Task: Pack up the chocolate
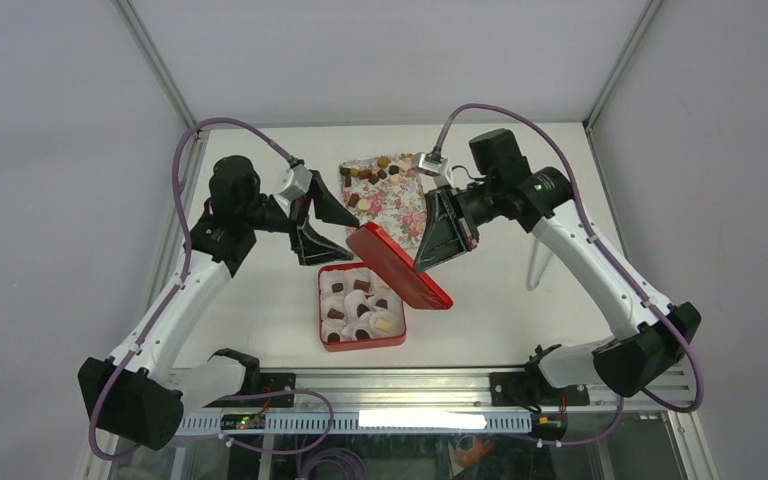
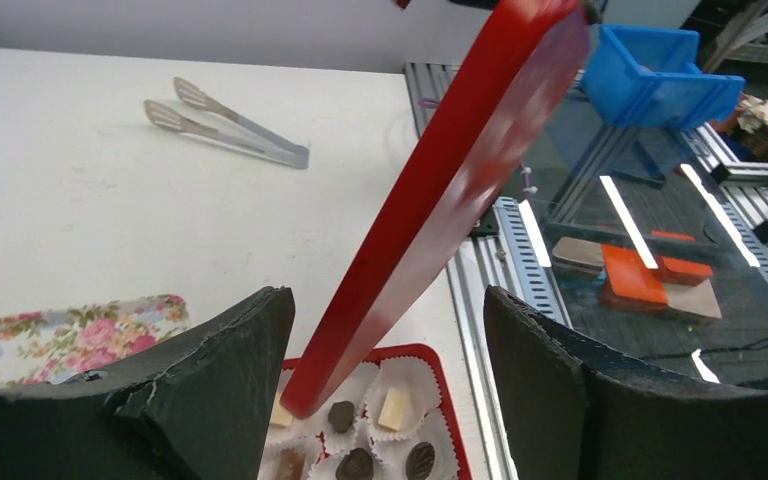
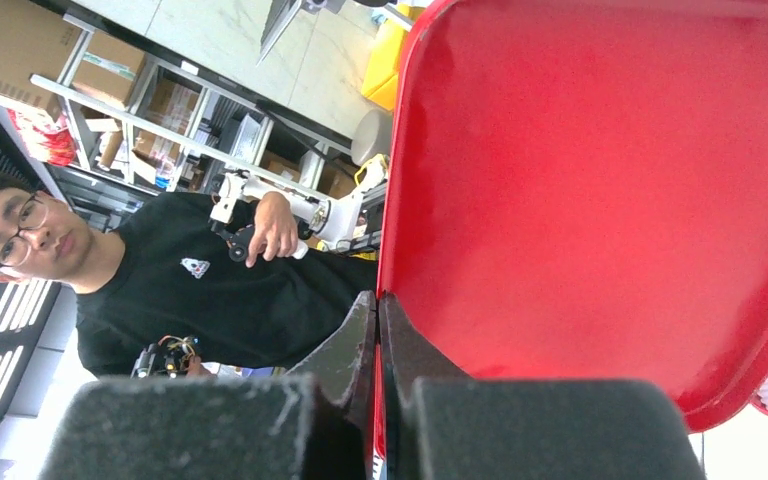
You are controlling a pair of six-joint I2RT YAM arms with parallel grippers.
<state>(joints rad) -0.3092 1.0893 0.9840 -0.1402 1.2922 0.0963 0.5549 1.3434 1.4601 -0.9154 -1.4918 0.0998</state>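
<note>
Right gripper (image 1: 422,262) pinched the tilted lid's (image 1: 400,265) edge, arm reaching inward; left gripper (image 1: 335,240) gaped wide, empty, lid just ahead.

top: overhead, downward, far | wrists: close-up; both share red lid (image 1: 385,255)

The left arm (image 1: 175,300) rises from the lower left of the top view and bends toward the centre. The left gripper (image 1: 340,241) has its 2 fingers (image 2: 210,390) spread wide, gripping nothing. The right arm (image 1: 600,270) reaches in from the lower right. The right gripper (image 1: 421,266) points down-left, its 2 fingers pinched on the edge of the red lid (image 1: 395,262).
</note>
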